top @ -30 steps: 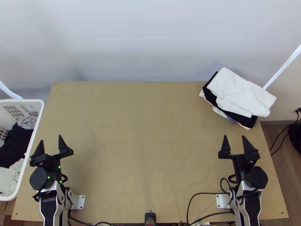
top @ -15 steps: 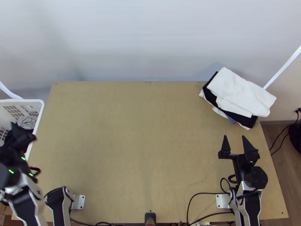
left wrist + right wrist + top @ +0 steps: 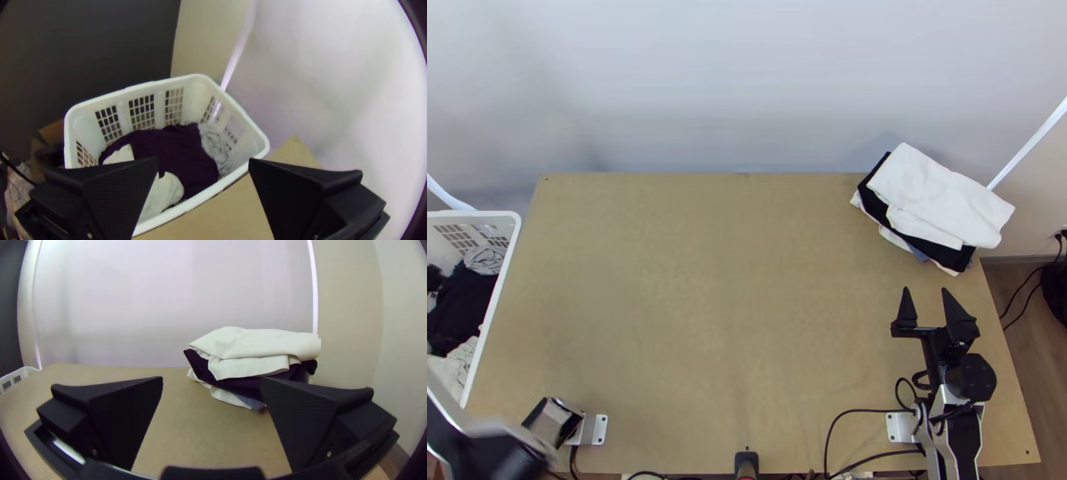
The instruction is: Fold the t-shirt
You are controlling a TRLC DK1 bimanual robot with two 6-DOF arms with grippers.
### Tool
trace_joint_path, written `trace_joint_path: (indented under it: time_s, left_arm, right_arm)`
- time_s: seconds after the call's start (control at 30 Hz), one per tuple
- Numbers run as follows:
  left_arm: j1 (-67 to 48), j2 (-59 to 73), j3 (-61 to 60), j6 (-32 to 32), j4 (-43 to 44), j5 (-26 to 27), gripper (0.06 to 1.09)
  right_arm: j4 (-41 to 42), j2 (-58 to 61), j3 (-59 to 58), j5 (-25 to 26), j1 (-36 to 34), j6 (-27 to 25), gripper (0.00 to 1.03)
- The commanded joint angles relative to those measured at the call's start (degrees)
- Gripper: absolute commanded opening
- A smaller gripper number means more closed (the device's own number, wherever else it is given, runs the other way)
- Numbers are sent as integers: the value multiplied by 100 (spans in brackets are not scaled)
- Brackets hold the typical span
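Note:
A dark part of my left arm (image 3: 434,280) shows at the table's near left corner in the top view. In its wrist view the left gripper (image 3: 203,163) is open, with dark cloth (image 3: 173,149) and off-white cloth (image 3: 163,193) bunched in the white basket beyond it. My right gripper (image 3: 925,291) stands open above the table's right side, near side of the folded pile. In its wrist view the right gripper (image 3: 211,378) has nothing between its fingers. Which cloth is the t-shirt, I cannot tell.
The white basket (image 3: 505,276) stands against the table's left side, with a light grey cloth (image 3: 485,260) also inside. Folded white cloth (image 3: 939,192) tops a stack at the table's back right corner, over folded black cloth (image 3: 877,206). Bare tabletop (image 3: 707,304) lies between.
My left gripper has pulled back from over the basket to the table's near left corner, and its arm has bent toward the lower left. The right arm has kept still.

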Motion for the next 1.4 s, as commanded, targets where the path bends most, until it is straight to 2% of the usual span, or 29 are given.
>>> trace_joint_path:
  time_s: [0.0, 0.1, 0.27, 0.5, 0.67, 0.87, 1.0, 1.1, 1.37]
  left_arm:
    - [456, 1186, 760, 36, -355, 66, 104]
    - [720, 2109, 1288, 159, -373, 110, 104]
    - [808, 3647, 2254, 651, -496, 576, 104]
    - [544, 5484, 3502, 871, -619, 717, 104]
    - [272, 6802, 4680, 1179, -1296, 717, 104]
    - [184, 8103, 6113, 1275, -1419, 717, 103]
    - [140, 8683, 6825, 1319, -1454, 725, 102]
    - [96, 8868, 6956, 1328, -1226, 717, 94]
    - [-10, 9245, 6956, 1363, -795, 717, 94]
  right_arm:
    - [-91, -12, -34, 30, 56, 60, 98]
    - [-91, -12, -34, 30, 56, 60, 98]
    - [-91, -12, -34, 30, 56, 60, 98]
    - [-91, -12, -34, 30, 56, 60, 98]
    - [-91, -12, -34, 30, 56, 60, 98]
    - [-91, -12, -34, 30, 56, 60, 98]
    - [-91, -12, -34, 30, 56, 60, 98]
    - [-91, -12, -34, 30, 56, 60, 98]
    - [-91, -12, -34, 30, 56, 60, 98]
